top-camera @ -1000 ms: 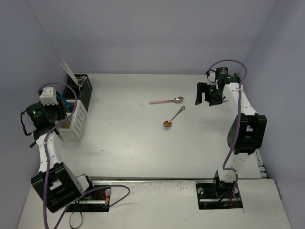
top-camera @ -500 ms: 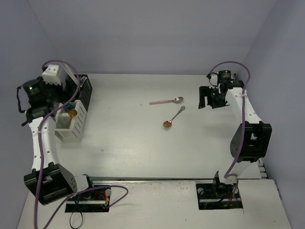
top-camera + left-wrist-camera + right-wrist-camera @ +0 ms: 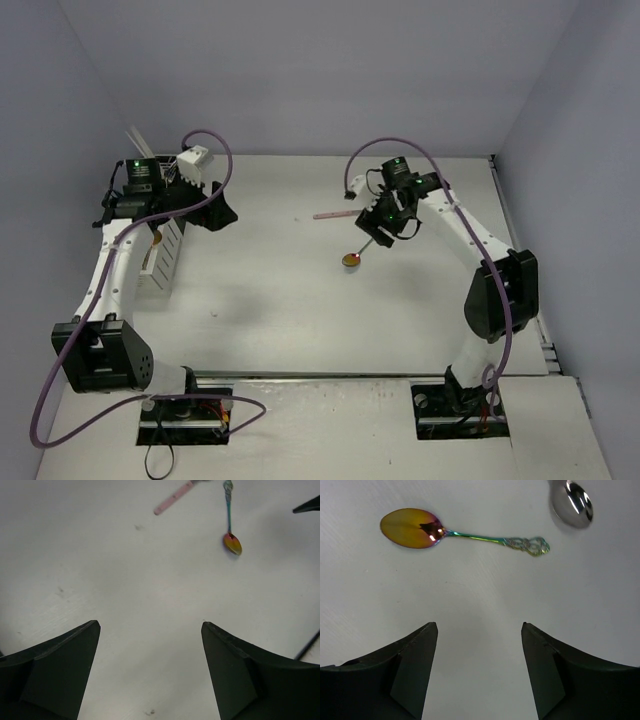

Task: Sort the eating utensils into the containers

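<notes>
Two utensils lie mid-table. One is a spoon with a gold bowl (image 3: 352, 259) (image 3: 410, 527) and a thin iridescent handle (image 3: 520, 543) (image 3: 229, 510). The other is a pink-handled spoon (image 3: 335, 213) (image 3: 172, 499), its silver bowl (image 3: 572, 504) at the right wrist view's top edge. My right gripper (image 3: 385, 228) (image 3: 479, 625) hovers open just beside both spoons, holding nothing. My left gripper (image 3: 215, 215) (image 3: 150, 625) is wide open and empty over bare table, right of the white container (image 3: 163, 255). The left arm mostly hides the black container.
Thin pale sticks (image 3: 134, 140) poke up at the back left behind the left arm. Grey walls close in the table (image 3: 300, 310) on three sides. Both arm bases sit at the near edge.
The left gripper opened over the white container, then swung right over the table. The right arm came in from the back right to the two spoons, its jaws narrowing slightly.
</notes>
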`<state>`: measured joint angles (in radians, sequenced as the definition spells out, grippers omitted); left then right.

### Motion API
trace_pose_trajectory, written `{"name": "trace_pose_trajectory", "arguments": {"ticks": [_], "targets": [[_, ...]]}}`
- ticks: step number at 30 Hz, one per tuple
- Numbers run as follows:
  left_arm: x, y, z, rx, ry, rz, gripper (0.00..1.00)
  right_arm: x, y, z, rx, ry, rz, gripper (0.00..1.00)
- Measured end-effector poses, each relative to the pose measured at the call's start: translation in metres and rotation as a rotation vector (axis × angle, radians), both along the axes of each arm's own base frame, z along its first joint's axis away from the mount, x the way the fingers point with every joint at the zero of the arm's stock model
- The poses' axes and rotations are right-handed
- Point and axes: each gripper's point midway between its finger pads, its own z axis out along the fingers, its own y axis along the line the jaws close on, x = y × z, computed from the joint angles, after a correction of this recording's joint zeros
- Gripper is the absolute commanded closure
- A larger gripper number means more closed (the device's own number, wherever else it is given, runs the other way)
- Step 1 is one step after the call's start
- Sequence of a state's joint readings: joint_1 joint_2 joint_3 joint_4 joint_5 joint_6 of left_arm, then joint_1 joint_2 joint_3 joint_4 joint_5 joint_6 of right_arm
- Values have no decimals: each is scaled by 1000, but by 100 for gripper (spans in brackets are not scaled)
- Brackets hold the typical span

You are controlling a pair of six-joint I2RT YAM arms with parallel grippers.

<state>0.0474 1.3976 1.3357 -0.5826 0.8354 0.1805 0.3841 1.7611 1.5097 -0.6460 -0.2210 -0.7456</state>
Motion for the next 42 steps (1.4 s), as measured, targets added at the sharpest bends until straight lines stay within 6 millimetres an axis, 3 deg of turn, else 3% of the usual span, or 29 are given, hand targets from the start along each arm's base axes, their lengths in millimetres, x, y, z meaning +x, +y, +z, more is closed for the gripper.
{"name": "trace_pose_trajectory", "arguments": {"ticks": [3, 11, 21, 32, 38, 42], "targets": [[-13, -14, -13, -16, 50, -47, 19, -1, 12, -17, -46, 5, 195, 49], [-25, -21, -28, -41, 104, -80, 19, 10, 8, -56, -194, -16, 612, 52], [-28, -32, -39, -48, 143, -117, 19, 21, 5, -113, -300, 44, 895, 59], [-34, -32, -67, -40, 205, -138, 19, 46, 17, -117, -332, 5, 994, 61], [-40, -31, -77, -31, 220, -149, 19, 53, 21, -119, -349, -5, 1025, 71], [-40, -31, -77, -27, 216, -153, 19, 54, 22, -121, -386, 2, 1059, 72]]}}
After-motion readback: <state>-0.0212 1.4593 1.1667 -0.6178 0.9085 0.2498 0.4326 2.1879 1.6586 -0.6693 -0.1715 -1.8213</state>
